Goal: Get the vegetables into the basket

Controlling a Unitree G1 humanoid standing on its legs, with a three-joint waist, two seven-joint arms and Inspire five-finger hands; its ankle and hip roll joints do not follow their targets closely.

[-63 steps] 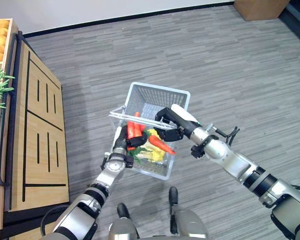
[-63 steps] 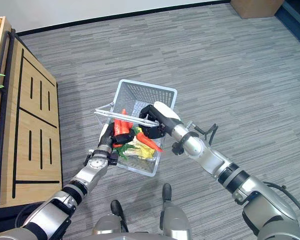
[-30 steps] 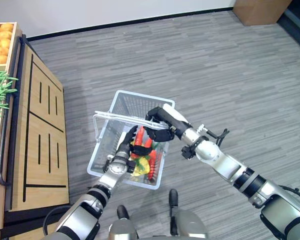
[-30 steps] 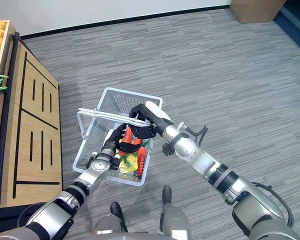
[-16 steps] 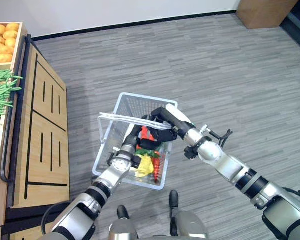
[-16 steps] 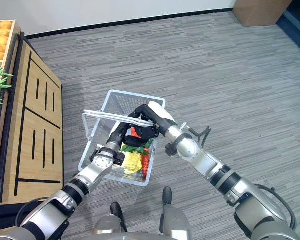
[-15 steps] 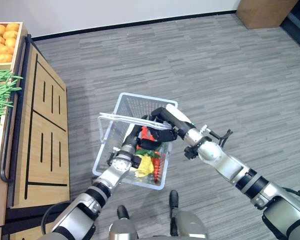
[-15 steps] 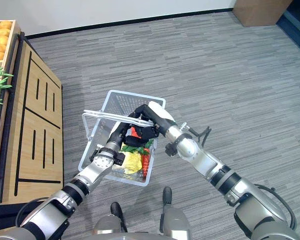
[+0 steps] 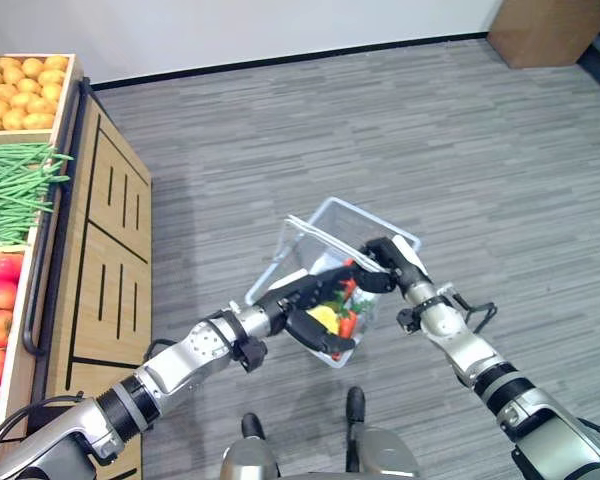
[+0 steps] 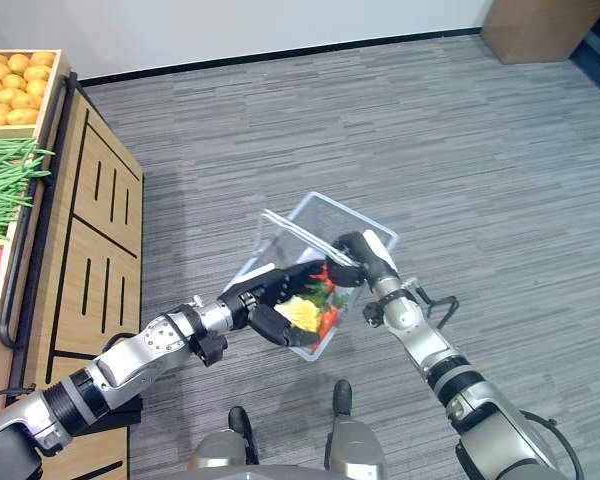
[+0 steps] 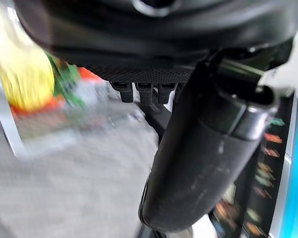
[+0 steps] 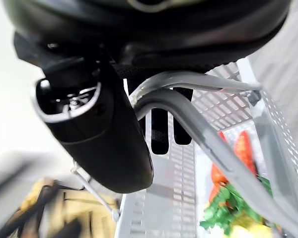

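Grey floor [image 9: 500, 180] lies under a tilted wire basket [image 10: 355, 222] holding carrots [image 9: 346, 322]. Right hand [image 10: 352, 250] curls round its handles [image 12: 188, 106], as the right wrist view confirms. Left hand [image 9: 310, 308] hovers above the basket with loosely spread fingers.

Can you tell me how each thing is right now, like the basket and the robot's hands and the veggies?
basket: lifted off the floor, tilted, hanging by its handle.
handle: raised, with the right hand's fingers curled round it.
right hand: shut on the handle.
left hand: open, fingers spread above the basket.
vegetables: piled inside the basket.
green beans: lying on the produce stand.
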